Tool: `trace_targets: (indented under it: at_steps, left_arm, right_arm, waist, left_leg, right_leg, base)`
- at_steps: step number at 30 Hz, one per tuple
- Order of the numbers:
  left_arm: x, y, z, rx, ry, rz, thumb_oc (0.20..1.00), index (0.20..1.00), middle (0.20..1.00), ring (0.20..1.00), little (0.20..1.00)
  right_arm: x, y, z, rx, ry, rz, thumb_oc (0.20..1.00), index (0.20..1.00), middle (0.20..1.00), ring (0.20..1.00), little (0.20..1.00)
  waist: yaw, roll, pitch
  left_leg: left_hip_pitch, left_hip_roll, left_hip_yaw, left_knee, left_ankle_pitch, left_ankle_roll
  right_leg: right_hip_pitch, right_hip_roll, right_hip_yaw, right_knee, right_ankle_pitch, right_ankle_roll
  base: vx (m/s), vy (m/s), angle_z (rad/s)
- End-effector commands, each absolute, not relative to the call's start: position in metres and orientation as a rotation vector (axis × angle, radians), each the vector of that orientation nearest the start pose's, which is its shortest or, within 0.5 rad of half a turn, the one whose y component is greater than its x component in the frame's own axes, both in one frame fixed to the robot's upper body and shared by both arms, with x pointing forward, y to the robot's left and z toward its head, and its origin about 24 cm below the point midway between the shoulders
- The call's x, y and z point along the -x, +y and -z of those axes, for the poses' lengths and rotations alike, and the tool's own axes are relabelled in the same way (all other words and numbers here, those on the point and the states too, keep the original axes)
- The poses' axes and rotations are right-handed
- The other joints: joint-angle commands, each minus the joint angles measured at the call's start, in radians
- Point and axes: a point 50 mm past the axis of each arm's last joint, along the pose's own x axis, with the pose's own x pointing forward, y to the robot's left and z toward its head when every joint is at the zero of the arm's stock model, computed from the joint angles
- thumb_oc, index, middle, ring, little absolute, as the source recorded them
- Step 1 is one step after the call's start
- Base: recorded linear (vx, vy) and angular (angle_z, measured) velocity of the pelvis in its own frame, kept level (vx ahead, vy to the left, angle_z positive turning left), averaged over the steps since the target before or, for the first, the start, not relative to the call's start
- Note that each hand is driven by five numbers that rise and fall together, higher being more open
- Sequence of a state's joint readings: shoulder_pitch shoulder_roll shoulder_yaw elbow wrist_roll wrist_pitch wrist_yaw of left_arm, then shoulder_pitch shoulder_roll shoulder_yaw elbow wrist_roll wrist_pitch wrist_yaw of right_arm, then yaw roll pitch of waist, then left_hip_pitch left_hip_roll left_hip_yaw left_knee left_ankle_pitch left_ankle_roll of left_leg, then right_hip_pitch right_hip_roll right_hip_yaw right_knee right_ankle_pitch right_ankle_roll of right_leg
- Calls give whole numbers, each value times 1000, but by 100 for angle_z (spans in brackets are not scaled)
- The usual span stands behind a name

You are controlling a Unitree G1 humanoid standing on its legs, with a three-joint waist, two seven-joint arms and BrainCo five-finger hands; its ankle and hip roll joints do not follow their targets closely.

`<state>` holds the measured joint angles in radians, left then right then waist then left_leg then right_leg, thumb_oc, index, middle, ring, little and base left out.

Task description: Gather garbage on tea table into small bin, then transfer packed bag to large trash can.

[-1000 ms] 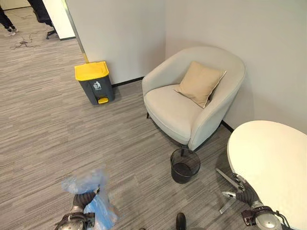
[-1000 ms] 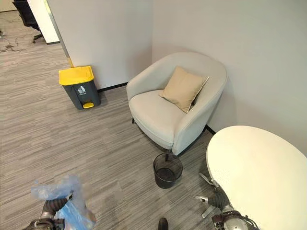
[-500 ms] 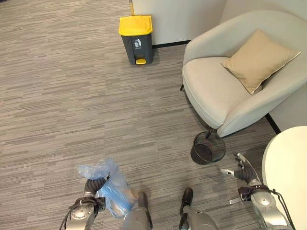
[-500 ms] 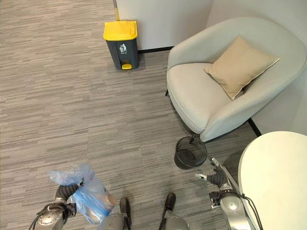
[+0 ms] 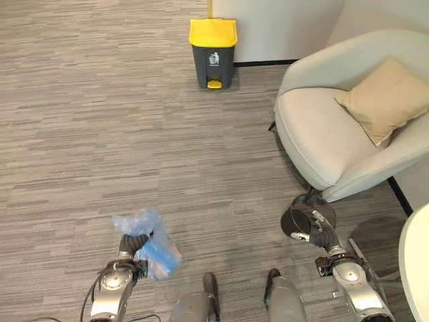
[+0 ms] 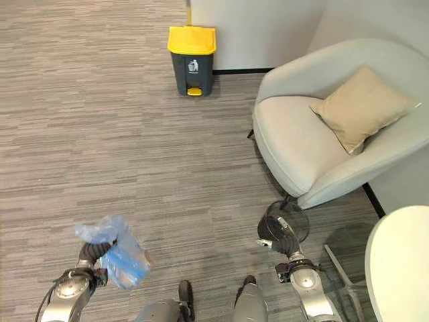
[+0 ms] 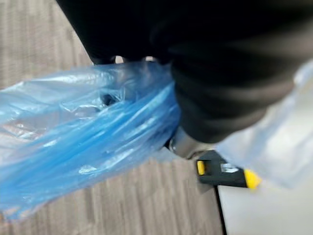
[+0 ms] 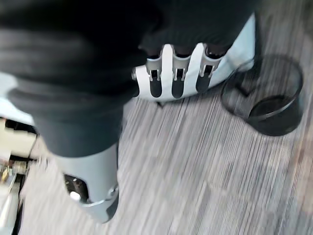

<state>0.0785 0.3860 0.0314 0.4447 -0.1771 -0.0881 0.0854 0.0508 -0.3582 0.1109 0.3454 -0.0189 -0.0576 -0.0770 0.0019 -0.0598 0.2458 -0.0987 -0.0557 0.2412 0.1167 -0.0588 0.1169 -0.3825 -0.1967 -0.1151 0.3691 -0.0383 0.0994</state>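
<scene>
Item: packed bag (image 5: 149, 243), blue translucent plastic, filled. Location: near left of the scene, hanging above the floor, its bunched neck clamped in the curled fingers of the left robot hand (image 5: 132, 243); the body of the bag hangs just right of that hand.

Item: large trash can (image 5: 214, 51), dark grey body, yellow lid closed, pedal at its foot. Location: far centre, against the wall. Relation governing the next move: the can lies well apart from the bag, far and somewhat right of the left robot hand, with bare carpet between. The left arm is the carrying arm; judged, the walk to the can remains, and the lid is yet to be raised.

Item: right robot hand (image 6: 274, 236), near right, fingers straight and apart, holding nothing, beside the small bin (image 8: 268, 105).

Item: small bin, black wire mesh, on the floor at the foot of the armchair (image 5: 322, 131).

Item: armchair, pale upholstery, tan cushion (image 5: 387, 98) on its seat, far right.

Item: worktop (image 6: 402, 261), pale, rounded edge, near right corner.

Surface: grey striped carpet (image 5: 100, 121).
</scene>
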Motion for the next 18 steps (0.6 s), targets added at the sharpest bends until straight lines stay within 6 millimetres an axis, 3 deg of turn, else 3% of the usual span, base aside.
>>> trace_targets:
  at_steps: [1,3,8,9,11,13,16,18]
  left_arm:
    - [-208,274,22,-230,297,-238,200,200,200,200,200]
    - [-209,271,25,-226,304,-233,200,200,200,200,200]
    - [-211,266,25,-227,302,-210,200,200,200,200,200]
    - [-209,266,25,-245,309,-187,200,200,200,200,200]
    - [-207,265,27,-246,320,-179,200,200,200,200,200]
    - [-203,265,29,-241,330,-171,200,200,200,200,200]
    - [-204,263,29,-242,329,-153,200,200,200,200,200]
    - [-206,261,28,-235,324,-147,200,200,200,200,200]
  right_arm:
    - [-232,-238,14,428,261,54,1000,1000,1000,1000,1000]
    - [-231,-238,14,436,266,52,1000,1000,1000,1000,1000]
    - [-225,-241,17,433,283,58,1000,1000,1000,1000,1000]
    - [-217,-244,22,422,305,66,1000,1000,1000,1000,1000]
    - [-212,-249,24,431,322,71,1000,1000,1000,1000,1000]
    - [-208,-252,26,427,334,77,1000,1000,1000,1000,1000]
    - [-207,-259,22,437,325,87,1000,1000,1000,1000,1000]
    - [-207,-261,23,439,333,95,1000,1000,1000,1000,1000]
  waist:
    - [0,19,7]
    - [-13,11,4]
    - [-42,12,4]
    - [-58,3,-15]
    - [-68,12,-31]
    - [-80,19,-50]
    - [-88,24,-47]
    - [-96,15,-45]
  left_leg:
    - [27,1,-121,23,-118,-62]
    - [62,-18,-141,10,-135,-65]
    - [120,-31,-191,8,-169,-79]
    - [155,-32,-223,11,-201,-95]
    - [163,-14,-233,46,-217,-118]
    - [150,24,-219,124,-188,-153]
    - [70,69,-197,322,-81,-195]
    - [19,96,-171,392,-33,-189]
  right_leg:
    - [78,46,-52,-83,15,18]
    - [41,56,-63,-143,51,28]
    - [-7,72,-54,-172,78,41]
    - [17,85,-16,-192,72,36]
    - [43,97,-6,-185,65,20]
    - [84,104,-20,-203,50,5]
    - [151,133,-26,-236,22,-32]
    - [173,135,-23,-248,-3,-54]
  base:
    - [332,-11,27]
    - [350,-39,8]
    - [301,-92,40]
    - [372,-198,61]
    - [419,-237,90]
    - [326,-225,105]
    - [236,-215,15]
    - [164,-156,-12]
